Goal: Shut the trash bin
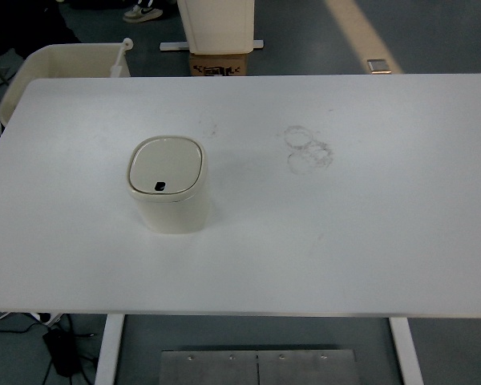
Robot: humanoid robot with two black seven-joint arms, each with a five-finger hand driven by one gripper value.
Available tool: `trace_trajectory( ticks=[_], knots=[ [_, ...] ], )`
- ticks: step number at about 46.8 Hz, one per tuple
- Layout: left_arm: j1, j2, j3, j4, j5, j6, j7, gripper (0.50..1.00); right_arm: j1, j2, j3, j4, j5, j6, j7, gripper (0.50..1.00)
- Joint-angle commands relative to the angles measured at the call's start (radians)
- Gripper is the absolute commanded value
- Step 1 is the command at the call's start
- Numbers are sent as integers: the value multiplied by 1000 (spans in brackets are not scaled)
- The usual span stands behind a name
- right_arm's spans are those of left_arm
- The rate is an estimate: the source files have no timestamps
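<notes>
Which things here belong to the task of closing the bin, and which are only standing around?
Belongs to the job:
- trash bin, lid down
- table under it

Just lying about:
- ring marks on the table
- cardboard box on the floor
- white tub behind the table
</notes>
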Motion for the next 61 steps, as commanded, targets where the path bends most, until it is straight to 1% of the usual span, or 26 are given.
trace_trajectory(
  ticks=[1,3,9,20,26,32,37,39,44,52,55,61],
  knots=[
    [93,3,-145,71,23,0,-1,1000,0,0,0,0,0,0,0,991],
    [137,3,-217,106,31,0,-9,1000,0,0,0,0,0,0,0,991],
    [249,3,-401,198,34,1,-70,1000,0,0,0,0,0,0,0,991],
    [404,3,-608,289,20,1,-166,1000,0,0,0,0,0,0,0,991],
    [510,3,-742,332,16,-6,-184,1000,0,0,0,0,0,0,2,991],
    [643,5,-891,362,15,-60,-184,1000,0,0,0,0,0,0,2,991],
    [749,15,-993,376,15,-92,-193,1000,0,0,0,0,0,0,0,991],
    [792,20,-1023,376,19,-111,-210,1000,0,0,0,0,0,0,0,991],
    [878,28,-1060,376,17,-161,-271,1000,-1,0,0,0,0,0,0,991],
    [972,38,-1064,378,14,-169,-343,1000,0,0,0,0,0,0,2,991],
    [1004,40,-1064,376,14,-174,-359,1000,-1,0,0,0,0,0,2,991],
    [1051,37,-1079,378,-3,-191,-359,1000,0,0,0,0,0,0,0,991]
  ],
)
